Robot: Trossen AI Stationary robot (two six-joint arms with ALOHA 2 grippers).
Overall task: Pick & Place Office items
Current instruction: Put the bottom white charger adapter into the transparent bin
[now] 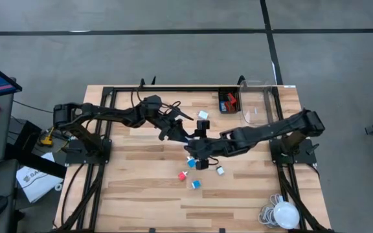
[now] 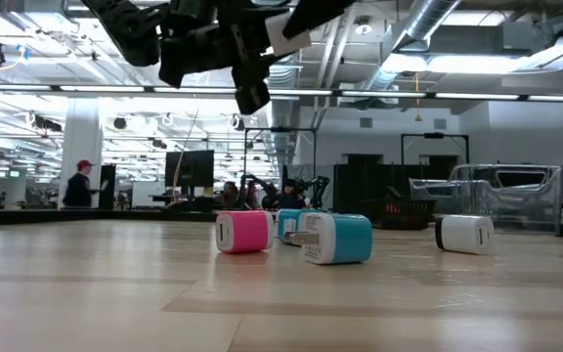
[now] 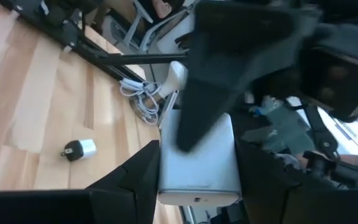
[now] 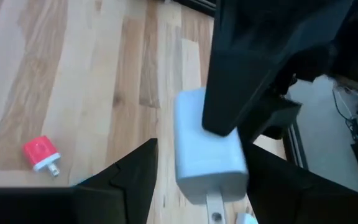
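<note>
At the near edge of the tabletop (image 1: 141, 207) the white lamp-like ball (image 1: 285, 214) with its cable lay off to one corner, no part of the job. Just beyond it four office items were loose on the wood, apparently not yet put away: a red block (image 1: 182, 175), a light blue block (image 1: 195, 184), a second light blue block (image 1: 191, 163) and a white block (image 1: 219, 170), small squarish plug-like pieces near one another but apart. Above them, mid-table, the two arms met. The left gripper (image 3: 197, 183) had its jaws clenched on a white charger block (image 3: 197, 162), a smooth rounded cube held well clear of the wood. The right gripper (image 4: 201, 186) was closed in on the same piece, whose metal prong showed in the right wrist view, but I could not tell whether its jaws gripped it, so it read as a hand-over under way. Farther back another white block (image 1: 203, 115) sat alone. At the far edge the small black tray (image 1: 227, 102) held a few red and blue pieces, and the clear bin (image 1: 258, 103) stood just beside it. By my estimate the task was partly done, with about six pieces left.
</note>
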